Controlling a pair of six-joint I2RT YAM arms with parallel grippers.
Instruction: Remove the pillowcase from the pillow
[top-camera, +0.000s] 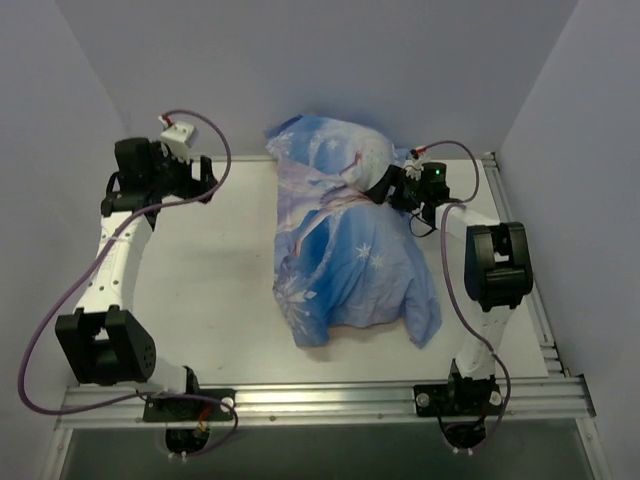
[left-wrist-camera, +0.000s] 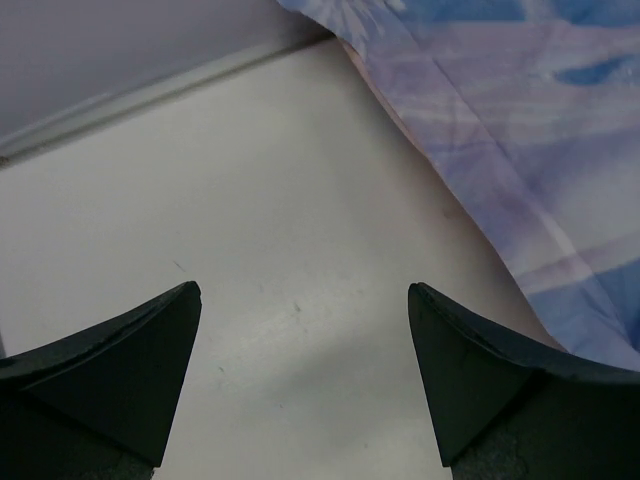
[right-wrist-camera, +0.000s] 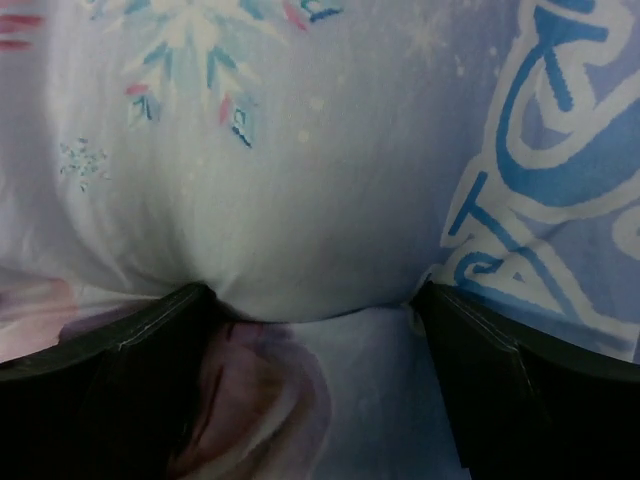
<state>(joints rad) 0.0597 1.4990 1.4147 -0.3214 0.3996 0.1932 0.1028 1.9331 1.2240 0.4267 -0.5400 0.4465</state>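
Observation:
The blue pillowcase (top-camera: 350, 250) with its snowflake print lies bulging in the middle of the white table (top-camera: 210, 290). The pillow is hidden inside it. My right gripper (top-camera: 378, 188) is pushed into the far right part of the pillowcase. In the right wrist view the gripper (right-wrist-camera: 312, 292) is open, and a bulge of the printed pillowcase (right-wrist-camera: 300, 180) fills the gap between its fingers. My left gripper (top-camera: 205, 180) hangs open over bare table to the left. In the left wrist view the gripper (left-wrist-camera: 303, 290) has nothing between its fingers, and the pillowcase's edge (left-wrist-camera: 520, 130) is at the upper right.
Pale walls close the table in at the back and on both sides. A metal rail (top-camera: 330, 400) runs along the near edge by the arm bases, and another rail (top-camera: 525, 270) runs down the right side. Purple cables loop beside each arm.

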